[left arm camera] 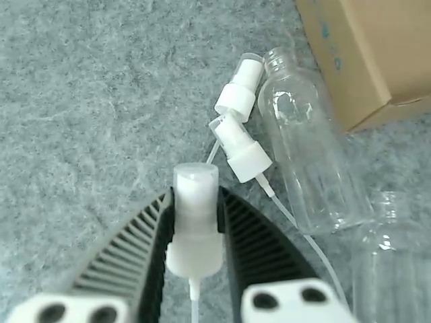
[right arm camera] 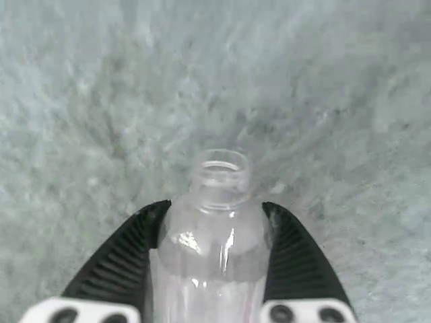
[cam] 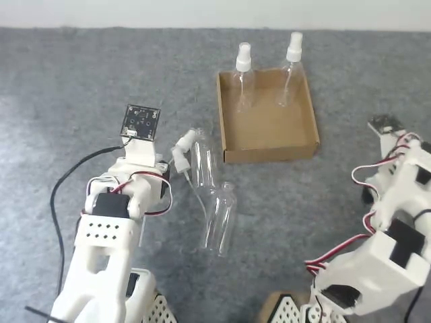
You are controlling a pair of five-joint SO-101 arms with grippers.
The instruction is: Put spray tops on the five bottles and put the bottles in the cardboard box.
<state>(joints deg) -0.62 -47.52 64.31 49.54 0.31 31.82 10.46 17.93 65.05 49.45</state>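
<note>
My left gripper (left arm camera: pixel 194 195) is shut on a white spray top (left arm camera: pixel 195 229), its thin tube pointing back toward the wrist. Just beyond it two loose spray tops (left arm camera: pixel 239 94) (left arm camera: pixel 244 153) lie on the carpet beside a clear uncapped bottle (left arm camera: pixel 306 141); a second uncapped bottle (left arm camera: pixel 397 262) lies nearer. My right gripper (right arm camera: pixel 214 208) is shut on another clear bottle (right arm camera: pixel 215 235), whose open neck points away over the carpet. The cardboard box (cam: pixel 269 153) holds two upright bottles with spray tops (cam: pixel 244 77) (cam: pixel 291 67) at its far side.
Grey carpet covers the table. The left arm (cam: pixel 111 215) stands left of the two lying bottles (cam: pixel 202 161) (cam: pixel 221 219); the right arm (cam: pixel 397 202) is at the right edge. A black cable (cam: pixel 64 185) trails at the left.
</note>
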